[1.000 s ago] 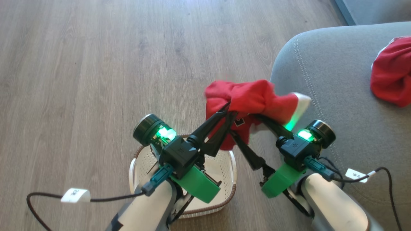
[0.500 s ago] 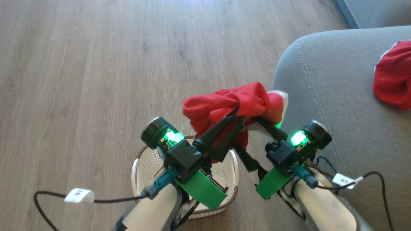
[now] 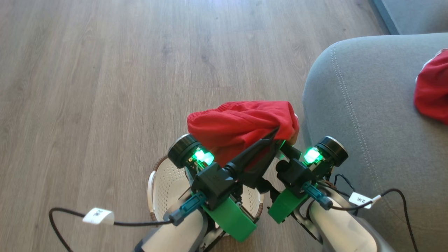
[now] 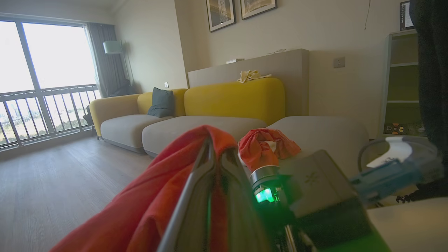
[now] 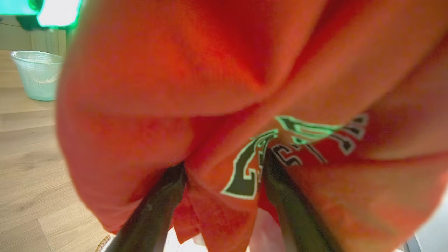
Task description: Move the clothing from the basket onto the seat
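Head view: one cream-white perforated plastic basket (image 3: 159,182) is sitting beneath the left gripper (image 3: 274,134), which is clamping a bright red fabric garment (image 3: 238,122) above it. The right gripper (image 5: 224,164) is standing with its fingers apart among the folds. A second red garment (image 3: 432,101) is lying on the large grey fabric sofa (image 3: 357,105).

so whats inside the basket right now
The basket has bare perforated plastic in its visible left part; the left gripper and forearm cover the rest, which cannot be judged.

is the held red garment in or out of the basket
Out: the red garment hangs from the shut left pincer, lifted clear of the basket.
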